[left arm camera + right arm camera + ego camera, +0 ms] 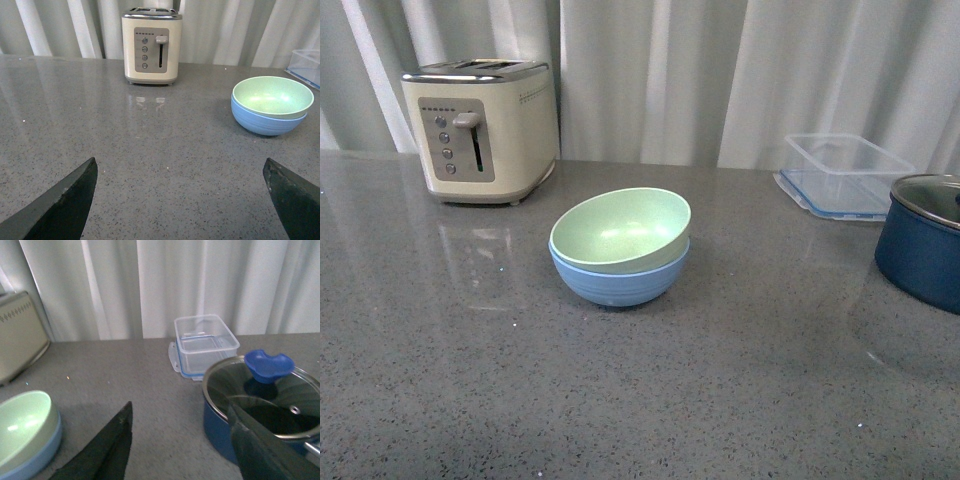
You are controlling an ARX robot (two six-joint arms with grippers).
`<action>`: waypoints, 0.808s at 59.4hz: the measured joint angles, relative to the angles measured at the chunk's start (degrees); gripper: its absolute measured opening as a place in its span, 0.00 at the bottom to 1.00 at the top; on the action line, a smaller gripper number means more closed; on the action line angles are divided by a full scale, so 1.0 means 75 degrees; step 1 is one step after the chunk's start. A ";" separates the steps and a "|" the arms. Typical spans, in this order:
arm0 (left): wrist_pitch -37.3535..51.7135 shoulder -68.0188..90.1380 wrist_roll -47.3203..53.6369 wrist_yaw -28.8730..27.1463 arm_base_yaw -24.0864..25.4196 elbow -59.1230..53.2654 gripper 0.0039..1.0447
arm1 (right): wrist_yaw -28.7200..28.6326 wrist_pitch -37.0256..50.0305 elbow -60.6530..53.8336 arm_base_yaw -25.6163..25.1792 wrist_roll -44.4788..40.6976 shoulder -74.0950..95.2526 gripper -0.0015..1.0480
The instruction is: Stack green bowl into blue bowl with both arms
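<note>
Nearest, in the left wrist view, left gripper [182,200] spread wide, dark fingers [62,205] at the lower corners, nothing but bare grey countertop [165,165] between them. In the right wrist view, right gripper [182,450] likewise parted and empty, hovering beside the navy pot [220,437] with its glass lid [262,400] and blue knob [268,365]. No arm visible in the front view.

Mid-frame in the front view, centre of the counter: green bowl [620,232] already nested in the blue bowl [620,280], well apart from both grippers. Task apparently done.

Risks from here, as judgement: green bowl sitting tilted, rim higher toward the right of the frame, not seated flush; a nudge from a passing finger enough to rock it or slide the pair. Right gripper close to the pot, so a careless swing likely to clip the lid.

Look of the bowls: pale mint, matte, faintly speckled inside with soft highlights; sky-blue below, faint ridges near the base, matching in size.

Farther back: cream toaster [485,130] upper left, clear plastic container [845,172] upper right, pale curtain [650,70] behind.
</note>
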 joint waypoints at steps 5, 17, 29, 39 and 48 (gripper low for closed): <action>0.0000 0.0000 0.0000 0.0006 0.0000 0.0000 0.94 | -0.0195 0.0052 -0.0533 -0.0254 -0.0102 -0.0478 0.12; 0.0000 0.0000 0.0000 0.0009 0.0000 0.0000 0.94 | -0.0571 -0.0029 -0.1335 -0.0609 -0.0172 -0.1402 0.01; 0.0000 0.0000 0.0000 0.0006 0.0000 0.0000 0.94 | -0.1314 -0.0466 -0.1912 -0.1201 -0.0175 -0.2375 0.01; 0.0000 0.0000 0.0000 0.0012 0.0000 0.0000 0.94 | -0.1373 -0.0909 -0.2194 -0.1463 -0.0175 -0.3118 0.01; 0.0000 0.0000 0.0000 0.0009 0.0000 0.0000 0.94 | -0.1393 -0.1448 -0.2401 -0.1466 -0.0175 -0.3879 0.01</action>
